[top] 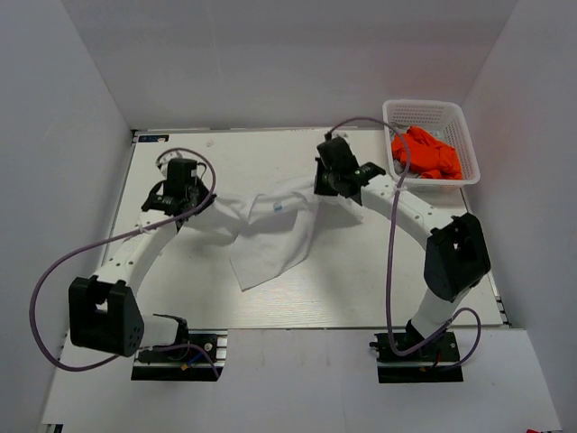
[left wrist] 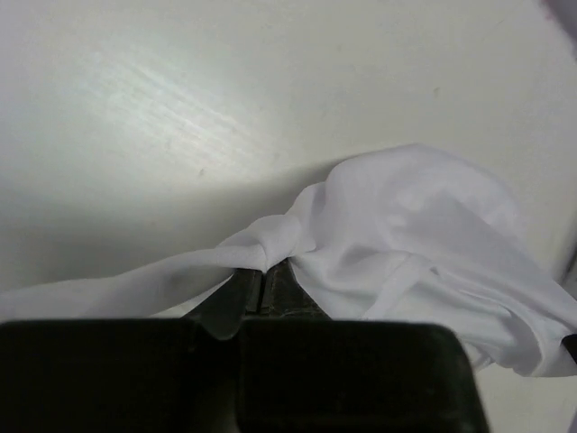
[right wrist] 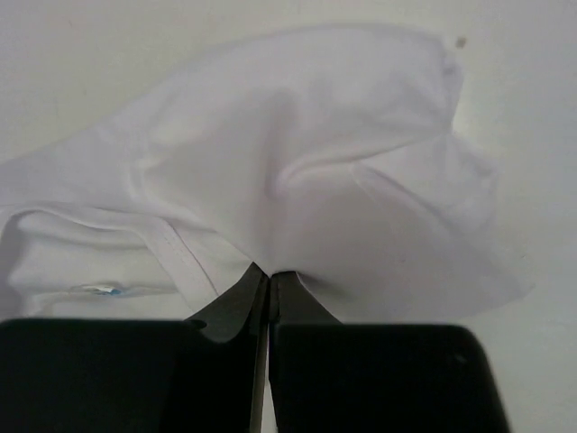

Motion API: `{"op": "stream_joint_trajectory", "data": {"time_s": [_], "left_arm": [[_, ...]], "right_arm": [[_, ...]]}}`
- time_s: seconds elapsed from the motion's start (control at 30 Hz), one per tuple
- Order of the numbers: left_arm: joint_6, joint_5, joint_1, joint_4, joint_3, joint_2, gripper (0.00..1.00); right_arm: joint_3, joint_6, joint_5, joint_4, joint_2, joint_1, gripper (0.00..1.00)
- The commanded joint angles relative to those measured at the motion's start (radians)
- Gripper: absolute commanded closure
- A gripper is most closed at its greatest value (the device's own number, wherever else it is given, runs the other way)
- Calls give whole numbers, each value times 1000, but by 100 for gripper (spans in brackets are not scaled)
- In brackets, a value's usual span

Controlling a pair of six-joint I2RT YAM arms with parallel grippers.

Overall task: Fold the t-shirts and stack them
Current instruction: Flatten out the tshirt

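Observation:
A white t-shirt [top: 270, 236] lies rumpled in the middle of the table, its small neck label [top: 278, 206] facing up. My left gripper [top: 200, 204] is shut on the shirt's left end, and in the left wrist view the white cloth [left wrist: 397, 234] bunches at the pinched fingertips [left wrist: 263, 272]. My right gripper [top: 330, 188] is shut on the shirt's right end; the right wrist view has the white cloth [right wrist: 306, 171] puckering into the closed tips [right wrist: 270, 272]. An orange t-shirt [top: 425, 152] lies crumpled in the basket.
A white lattice basket [top: 431, 113] stands at the back right corner of the table. White walls enclose the table [top: 379, 289] on three sides. Purple cables loop off both arms.

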Motion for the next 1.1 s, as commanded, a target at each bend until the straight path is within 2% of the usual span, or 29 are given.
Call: {"op": "stream_joint_trajectory", "data": {"time_s": [0.0,0.03,0.13,0.17,0.27,0.3,0.33,0.37,0.4,0.43,0.47,0.53,0.57,0.6,0.63,0.67,0.7,0.73,0.77,0.83,0.9,0.93,1.0,1.03,1.07], "left_arm": [[36,-32,6,92,189,80,100],[48,-32,6,92,238,111,100],[94,-58,6,83,487,245,100],[109,-59,6,67,657,282,100],[171,-43,6,-25,940,417,100],[180,-14,6,-44,1095,436,100],[193,-14,6,-73,1149,447,100],[194,1,6,-73,1180,447,100],[206,27,6,-63,1162,392,100],[206,27,6,-6,1111,345,100],[206,36,6,37,943,286,100],[206,37,6,120,744,164,100],[194,27,6,163,566,54,100],[184,27,6,180,479,6,100],[169,27,6,191,399,-37,100],[157,56,-6,191,254,-103,100],[137,94,-7,182,181,-133,100],[113,131,-7,172,108,-154,100],[85,203,-7,172,-34,-173,100],[43,239,-7,99,-132,-196,100],[16,262,-7,-32,-206,-210,99],[7,262,-7,-70,-221,-220,88],[-3,216,-7,-128,-246,-260,53],[-3,192,-7,-171,-257,-271,14],[-12,134,-7,-190,-257,-280,0]], "right_arm": [[177,-84,134,-85,56,-17,100],[305,-99,148,-83,91,-22,100],[517,-154,183,-104,184,-52,100],[712,-188,188,-113,203,-57,100],[941,-246,205,-113,280,-77,100],[938,-278,202,-96,270,-85,100],[920,-282,186,-75,224,-89,100],[845,-300,177,21,152,-91,100],[721,-309,160,60,109,-95,100],[573,-309,153,138,-27,-97,99],[495,-315,145,219,-73,-100,95],[221,-311,125,285,-223,-105,85],[162,-309,117,298,-256,-109,75],[104,-300,107,301,-284,-108,67],[-58,-248,94,299,-339,-111,60],[-108,-224,67,292,-382,-109,45],[-154,-201,24,271,-404,-112,32],[-299,-126,-2,266,-436,-109,18],[-337,-99,-65,255,-460,-112,10],[-447,-35,-94,180,-474,-114,10],[-476,4,-136,111,-461,-114,10],[-480,4,-153,70,-456,-114,10],[-481,10,-174,54,-430,-111,10],[-480,7,-185,56,-424,-112,10],[-470,-8,-185,59,-410,-114,10]]}}
